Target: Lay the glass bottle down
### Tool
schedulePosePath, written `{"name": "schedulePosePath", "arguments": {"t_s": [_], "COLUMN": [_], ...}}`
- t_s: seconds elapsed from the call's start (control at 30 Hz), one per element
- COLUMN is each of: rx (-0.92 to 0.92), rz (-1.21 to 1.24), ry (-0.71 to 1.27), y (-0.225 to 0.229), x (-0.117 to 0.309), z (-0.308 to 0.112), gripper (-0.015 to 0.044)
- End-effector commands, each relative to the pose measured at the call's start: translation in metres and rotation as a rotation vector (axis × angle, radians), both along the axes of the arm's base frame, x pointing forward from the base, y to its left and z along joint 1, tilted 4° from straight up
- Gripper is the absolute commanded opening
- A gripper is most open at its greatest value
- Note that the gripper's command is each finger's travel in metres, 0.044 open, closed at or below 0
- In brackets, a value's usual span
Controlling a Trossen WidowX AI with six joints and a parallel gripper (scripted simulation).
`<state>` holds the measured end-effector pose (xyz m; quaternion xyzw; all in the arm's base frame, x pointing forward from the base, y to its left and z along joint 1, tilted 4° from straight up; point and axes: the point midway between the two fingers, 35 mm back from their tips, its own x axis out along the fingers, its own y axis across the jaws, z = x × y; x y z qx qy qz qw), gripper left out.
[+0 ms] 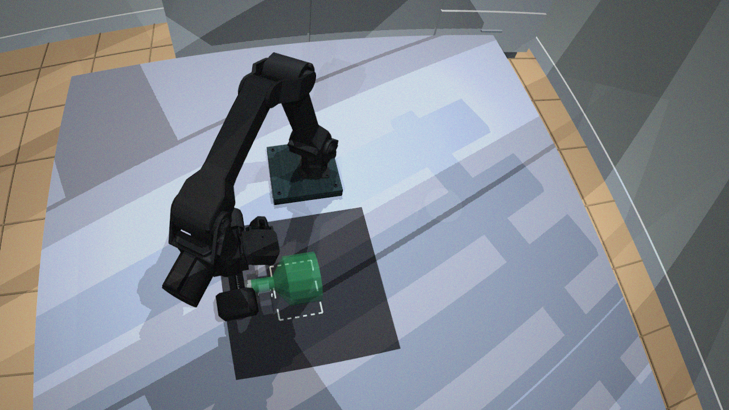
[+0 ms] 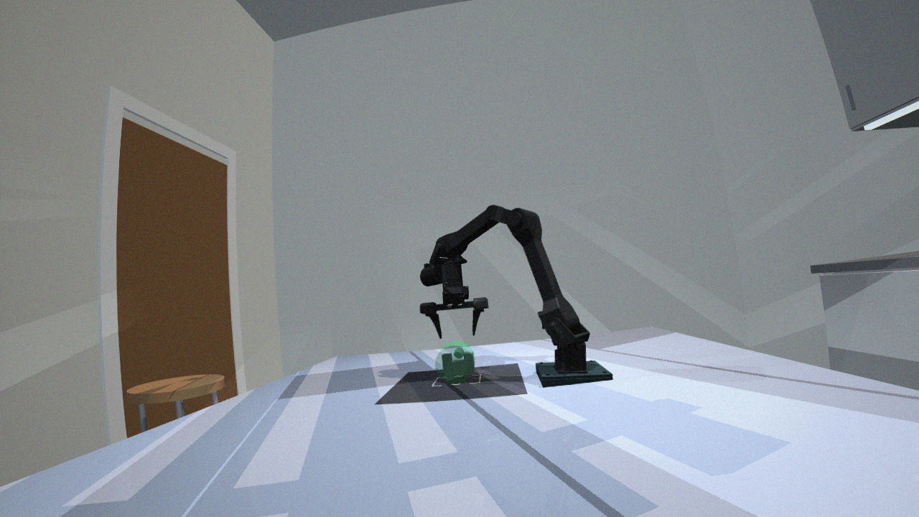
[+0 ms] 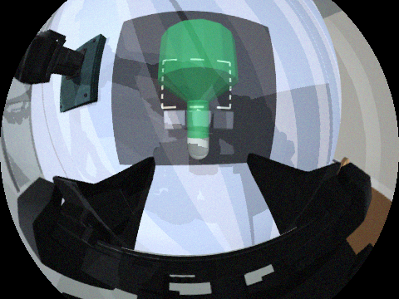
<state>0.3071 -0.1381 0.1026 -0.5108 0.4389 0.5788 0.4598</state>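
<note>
in the top view, the glass bottle [image 1: 300, 279] [image 2: 454, 362] [image 3: 197, 54] lies on its side just below the centre of the frame, its neck pointing to the left. in the wrist view, this neck passes between the two arms of the grey rest [image 1: 265, 304] [image 2: 447, 366] [image 3: 174, 120]. the body overlaps the dashed outline [image 1: 300, 316] [image 2: 480, 379] [image 3: 230, 83] (whether it is fully inside, one cannot tell). the gripper [image 1: 247, 275] [image 2: 457, 336] [image 3: 202, 159] is wide open, holds nothing, and in the exterior view it hangs above the bottle, its fingers apart from the glass.
</note>
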Motion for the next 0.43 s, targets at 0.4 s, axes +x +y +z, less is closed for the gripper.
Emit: {"name": "schedulePosePath", "arguments": {"t_s": [0.4], "rx": [-0.108], "rz": [-0.012], "ry": [-0.016], "y": [0.005], "x": [0.001], "z": [0.030], "gripper": [0.0440]}}
